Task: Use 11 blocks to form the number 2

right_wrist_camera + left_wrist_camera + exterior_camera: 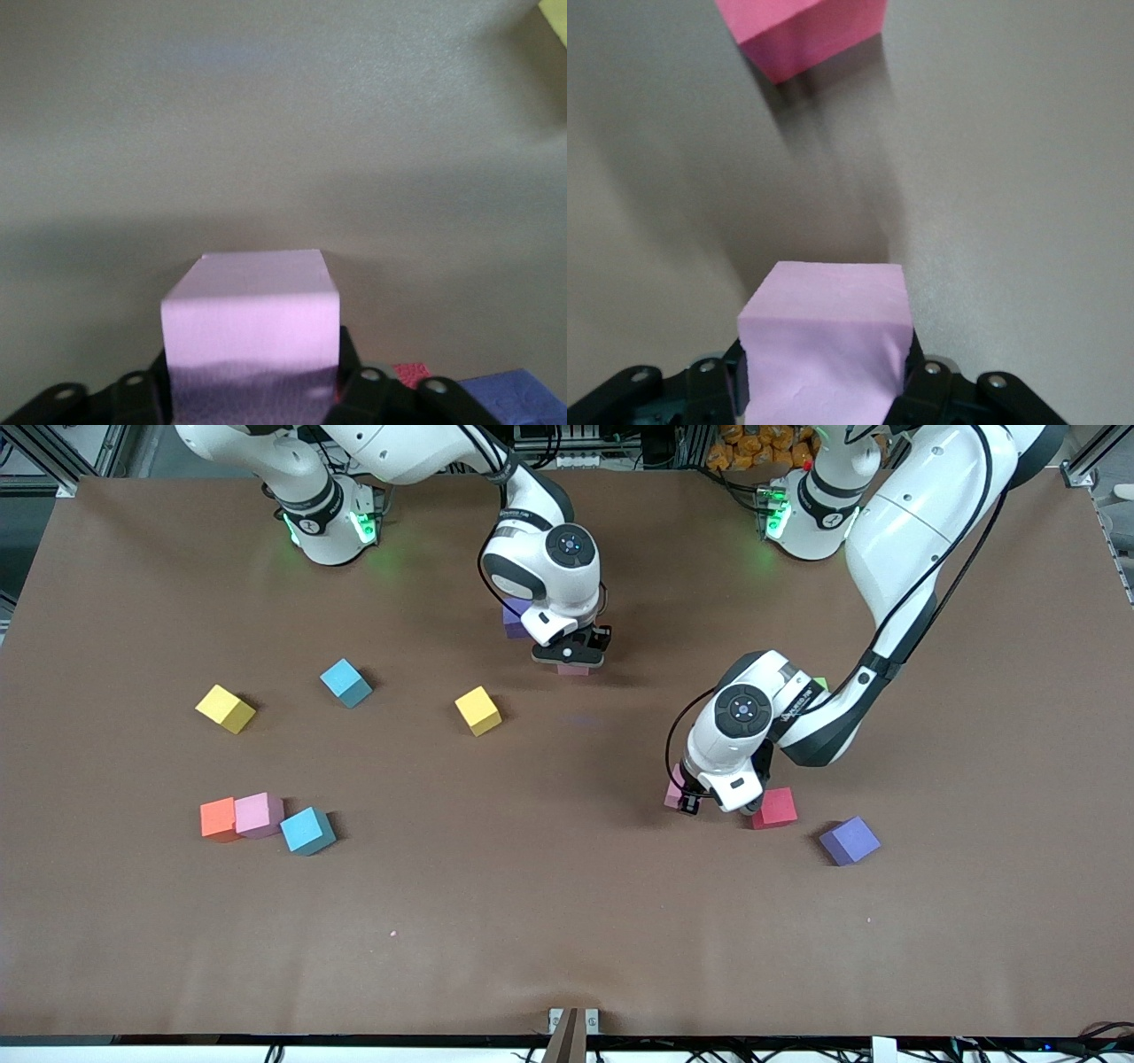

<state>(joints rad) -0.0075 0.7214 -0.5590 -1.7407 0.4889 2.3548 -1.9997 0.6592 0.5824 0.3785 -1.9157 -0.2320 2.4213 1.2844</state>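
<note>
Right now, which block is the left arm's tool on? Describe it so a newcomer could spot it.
Start at the left arm's end of the table and follow that arm down to its left tool. Between its fingers sits a pink block, half hidden under the wrist. A red block and a purple block lie beside it; only the pink one is gripped.

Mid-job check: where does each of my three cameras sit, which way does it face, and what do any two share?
Front view: high across the table, facing both arm bases; shows left gripper, right gripper.
Left wrist view: on the left wrist, looking past its fingers at a held pink block; red block ahead, which the front view also shows.
Right wrist view: on the right wrist, another pink block held.
</note>
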